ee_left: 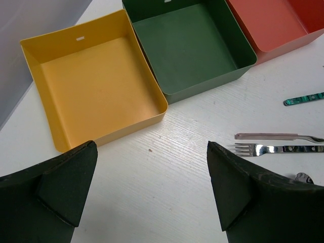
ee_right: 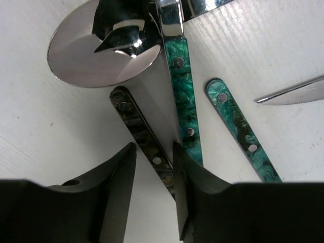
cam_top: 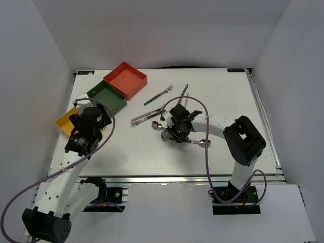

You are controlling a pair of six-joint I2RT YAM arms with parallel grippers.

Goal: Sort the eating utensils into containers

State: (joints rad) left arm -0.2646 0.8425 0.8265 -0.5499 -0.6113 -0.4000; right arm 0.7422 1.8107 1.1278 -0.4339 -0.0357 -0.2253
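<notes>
**Step in hand: lifting one utensil from the cluster at mid-table.** Clock directions are read from above, with 12 o'clock away from the arm bases.

1. The right gripper point(ee_right: 153, 149) stands low over the cluster and straddles the dark marbled handle point(ee_right: 132, 119).
2. Its jaws are partly open. The handle lies between them, close against one finger point(ee_right: 200, 195). A strip of bare table point(cam_top: 228, 106) shows between the handle and the other finger. It is bracketing the handle, not yet pinching it.
3. A teal handle point(ee_right: 181, 86) lies just beside the dark one and passes next to the same finger. A second teal handle point(ee_right: 238, 129) and a knife tip point(ee_right: 293, 90) lie a little further off.
4. A spoon bowl point(ee_right: 96, 50) sits just beyond the free end of the dark handle. The wrist view does not show which kind of utensil the dark handle belongs to.

**To do this step well:**
- Centre the jaws on the dark handle before closing, so the near finger does not catch the teal neighbour.
- Close across the flat handle and grip low, against the table.
- Lift straight up until it is clear of the cluster, since a slim polished piece is likely to pivot or slip in the pads.
- Carry it toward 10 o'clock, where the red-orange tray point(ee_left: 273, 25), green tray point(ee_left: 192, 50) and yellow tray point(ee_left: 96, 91) stand side by side. All three appear empty.

The left gripper point(ee_left: 152, 187) hovers near the yellow tray with its jaws spread wide, holding nothing. Two loose forks point(ee_left: 276, 149) lie on the table toward 3 o'clock of it.
</notes>
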